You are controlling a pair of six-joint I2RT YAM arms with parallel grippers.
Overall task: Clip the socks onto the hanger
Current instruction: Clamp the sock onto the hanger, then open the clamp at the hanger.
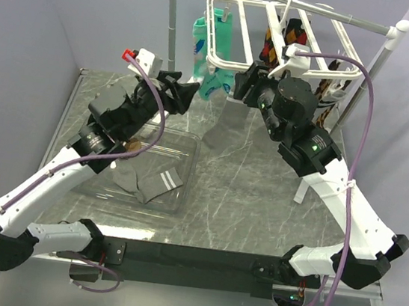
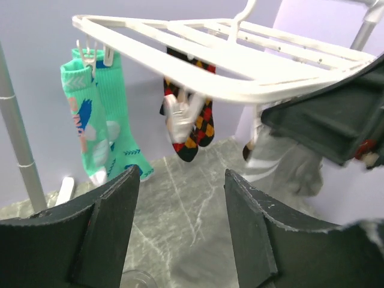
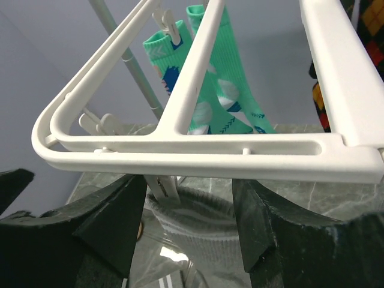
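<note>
At the lower left of the top view, a clear tray (image 1: 178,150) on the table (image 1: 252,189) holds one grey sock (image 1: 161,181). Above it, left of centre, the left jaws stand open with nothing between them, facing the hanger (image 3: 210,150). Teal socks (image 1: 202,47) hang clipped at the hanger's left corner. Just right of them, a hanging grey sock (image 1: 223,125) drops from the near bar. At upper centre the right jaws stand apart under that bar, with a clip (image 3: 161,186) and the striped cuff showing in the gap. Argyle socks (image 2: 204,123) hang farther right.
</note>
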